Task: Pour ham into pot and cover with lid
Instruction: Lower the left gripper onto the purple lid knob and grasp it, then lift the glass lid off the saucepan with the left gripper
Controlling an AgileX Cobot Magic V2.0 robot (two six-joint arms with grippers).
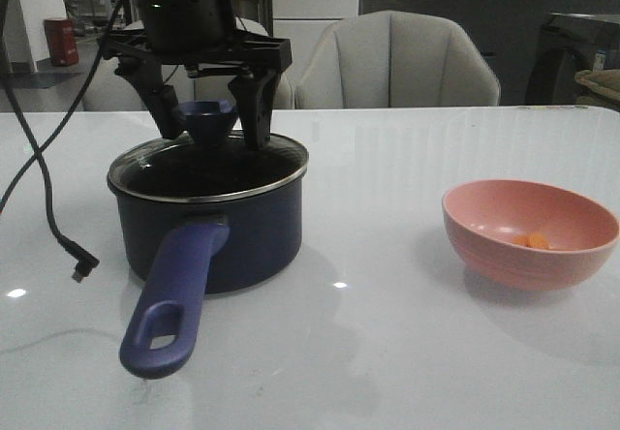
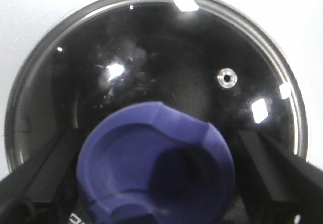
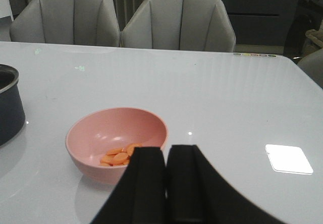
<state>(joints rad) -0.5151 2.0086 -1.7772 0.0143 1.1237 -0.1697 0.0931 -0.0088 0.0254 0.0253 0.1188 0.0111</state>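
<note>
The dark navy pot [image 1: 228, 227] stands at the left with its purple-blue handle [image 1: 174, 294] pointing toward me. The glass lid [image 1: 208, 164] rests on its rim, and the metal rim shows in the left wrist view [image 2: 45, 47]. My left gripper [image 1: 213, 137] hangs over the lid, open, with one finger on each side of the purple-blue knob [image 2: 156, 163] and small gaps between. The ham [image 3: 120, 157] lies in the pink bowl [image 3: 91, 133] at the right; a little shows in the front view [image 1: 531, 240]. My right gripper [image 3: 166, 151] is shut and empty, well back from the bowl.
A black cable [image 1: 58, 227] hangs in the air left of the pot. Grey chairs [image 1: 392, 62] stand behind the table's far edge. The pot's side shows in the right wrist view [image 3: 7, 105].
</note>
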